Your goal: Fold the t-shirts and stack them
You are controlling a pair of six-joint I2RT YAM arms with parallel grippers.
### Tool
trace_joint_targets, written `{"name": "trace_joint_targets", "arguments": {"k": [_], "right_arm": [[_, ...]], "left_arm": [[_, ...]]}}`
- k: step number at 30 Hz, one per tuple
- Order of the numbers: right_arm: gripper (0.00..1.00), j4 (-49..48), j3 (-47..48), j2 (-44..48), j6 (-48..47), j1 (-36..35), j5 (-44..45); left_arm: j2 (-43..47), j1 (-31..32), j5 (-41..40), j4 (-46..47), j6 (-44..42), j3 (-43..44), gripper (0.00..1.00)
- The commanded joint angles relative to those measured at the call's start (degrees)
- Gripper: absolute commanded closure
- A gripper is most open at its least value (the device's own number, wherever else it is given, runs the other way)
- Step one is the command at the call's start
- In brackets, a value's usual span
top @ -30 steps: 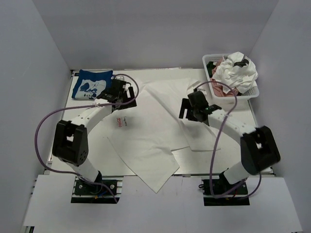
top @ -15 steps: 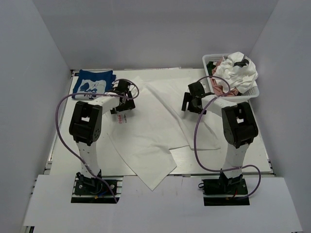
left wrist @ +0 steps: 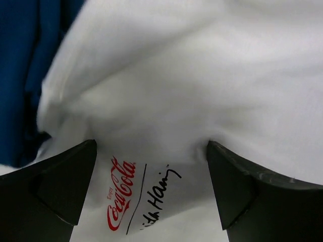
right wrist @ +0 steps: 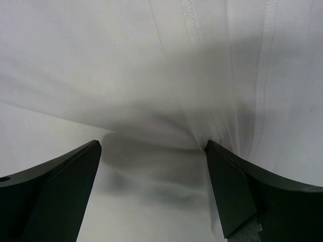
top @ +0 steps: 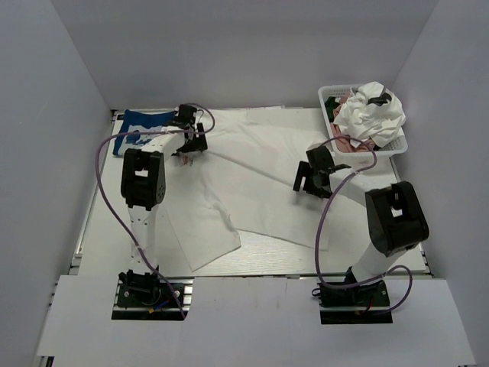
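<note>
The large white t-shirt (top: 252,191) lies spread across the table, creased and partly folded over. My left gripper (top: 189,147) is at its back left corner, jaws open; the left wrist view shows white cloth with the red logo print (left wrist: 121,194) between my fingers (left wrist: 60,186). The blue t-shirt (top: 141,126) lies folded just left of it and shows in the left wrist view (left wrist: 25,75). My right gripper (top: 307,182) is open over the shirt's right part, with hemmed white cloth (right wrist: 202,75) ahead of it.
A white mesh basket (top: 397,145) stands at the back right. It holds a crumpled white t-shirt (top: 374,111) and a pink one (top: 348,141). Grey walls close in the table on three sides.
My left gripper moved toward the back of the table. The white shirt went back with it; its front corner no longer hangs over the near edge. The logo moved to the back left.
</note>
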State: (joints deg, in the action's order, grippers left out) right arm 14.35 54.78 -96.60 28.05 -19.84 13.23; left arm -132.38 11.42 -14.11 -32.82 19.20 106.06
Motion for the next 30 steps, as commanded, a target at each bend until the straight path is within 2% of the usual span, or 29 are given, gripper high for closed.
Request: {"name": "trace_joint_targets", "arguments": {"k": [1,5,6,9,12,15,20,24,28,30], "right_arm": [[0.1,5.2,-2.0,4.0,-1.1,-0.8,-1.4],[0.1,6.7,0.2,9.3,-3.7,-1.9,0.9],[0.1,6.8,0.7,10.5,-4.0,-1.9,1.3],[0.1,7.7,2.9,11.1,-4.8,-1.8,3.7],[0.1,7.6,5.6,9.2,-6.0,-1.4,5.6],[0.1,11.8,11.2,4.6,-7.1,-1.4,7.5],[0.1,10.1,15.2,-1.6,-10.1,-1.0,6.3],[0.1,9.8,19.1,-7.3,-11.0,-0.8,6.2],[0.1,10.3,20.5,-10.2,-11.4,-0.2,8.1],[0.1,10.7,21.2,-11.2,-11.2,0.0,9.2]], "left_arm": [[13.7,0.7,6.8,1.2,-4.0,-12.0,0.0],[28.4,1.8,12.6,7.1,-0.8,-25.4,0.0],[30.6,1.9,14.9,8.3,0.0,-27.9,0.0],[34.8,3.3,13.9,7.5,3.7,-34.5,0.0],[36.1,4.6,12.6,7.7,5.1,-40.7,0.0],[36.1,5.1,10.1,6.1,7.5,-46.0,0.0],[37.3,5.1,10.1,5.5,12.1,-54.1,0.0],[38.5,5.1,5.2,-0.7,17.1,-59.0,0.0],[38.5,3.9,3.7,-8.8,28.0,-61.4,0.0],[39.6,3.9,0.5,-13.6,30.9,-62.7,0.0]]}}
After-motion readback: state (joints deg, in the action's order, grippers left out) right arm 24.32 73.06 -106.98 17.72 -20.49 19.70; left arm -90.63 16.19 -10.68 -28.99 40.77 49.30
